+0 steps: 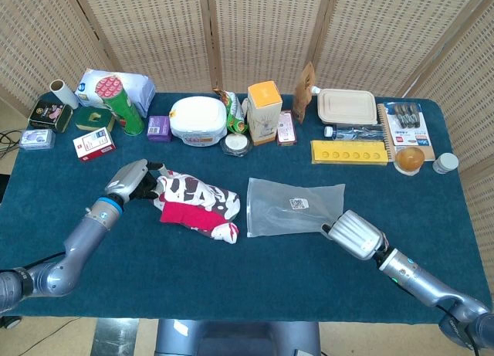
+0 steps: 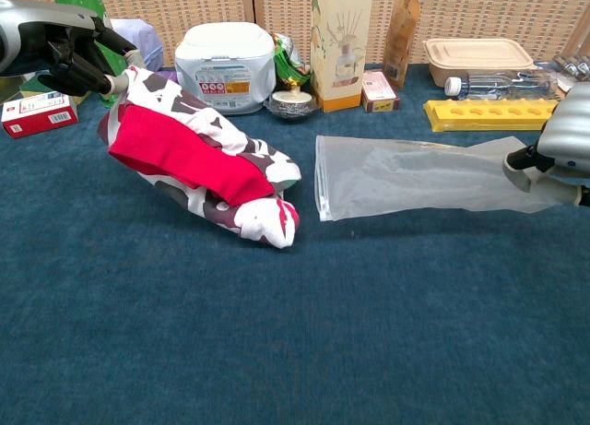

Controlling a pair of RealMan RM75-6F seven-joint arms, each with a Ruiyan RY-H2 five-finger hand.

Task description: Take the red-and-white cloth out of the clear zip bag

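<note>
Cloth: red-and-white patterned cloth (image 2: 205, 165) lay fully outside the clear flat plastic zip bag (image 2: 415, 174).
Left hand (image 1: 137, 181): pinched the cloth's end.
Right hand (image 1: 353, 232): gripped the bag's closed end.
Advice: both should lower and let go gently onto the desk (image 2: 304, 333).

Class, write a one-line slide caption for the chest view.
Left hand holds the cloth, now clear of the bag gripped by the right hand.

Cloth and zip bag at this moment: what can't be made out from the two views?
- Right hand: head view shows only its silver back, chest view cuts it at the right edge, so its fingers on the clear zip bag are mostly hidden.
- Left hand: dark fingers overlap the red-and-white cloth; exact hold unclear.
- Bag label: too small to read.
- Underside of the cloth: hidden by its own folds.
</note>
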